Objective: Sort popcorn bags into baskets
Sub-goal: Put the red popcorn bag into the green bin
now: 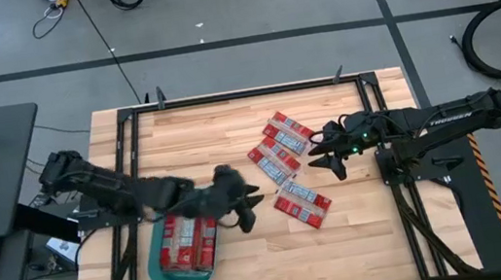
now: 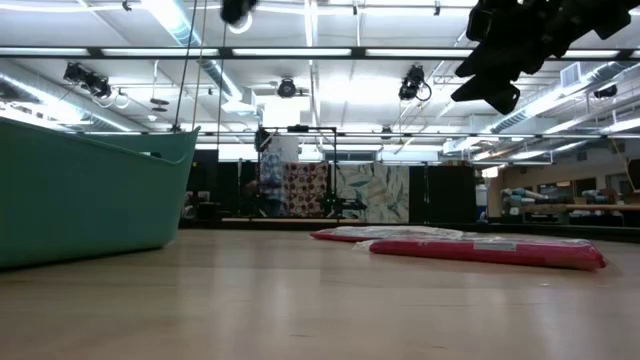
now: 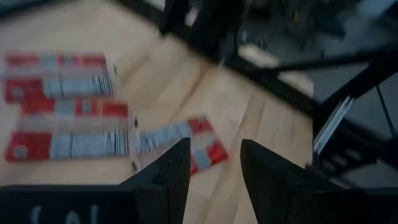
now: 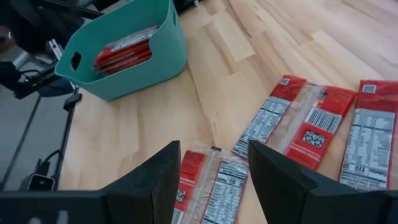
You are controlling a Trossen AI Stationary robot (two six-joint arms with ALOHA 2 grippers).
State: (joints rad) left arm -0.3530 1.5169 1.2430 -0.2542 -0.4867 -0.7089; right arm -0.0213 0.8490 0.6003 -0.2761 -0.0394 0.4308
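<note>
Tabletop (image 1: 249, 268): I see pale wood planks in a black frame.
Basket (image 1: 173, 276): teal bin at the near left of the tabletop, with red popcorn bags (image 1: 189, 241) stacked inside.
Loose bags (image 1: 282, 152): several red packets with white labels, flat on the wood right of centre.
Left hand (image 1: 248, 209): raised just right of the basket, fingers parted, gripping nothing.
Right hand (image 1: 323, 155): raised beside the loose bags, fingers partly open, empty.
</note>
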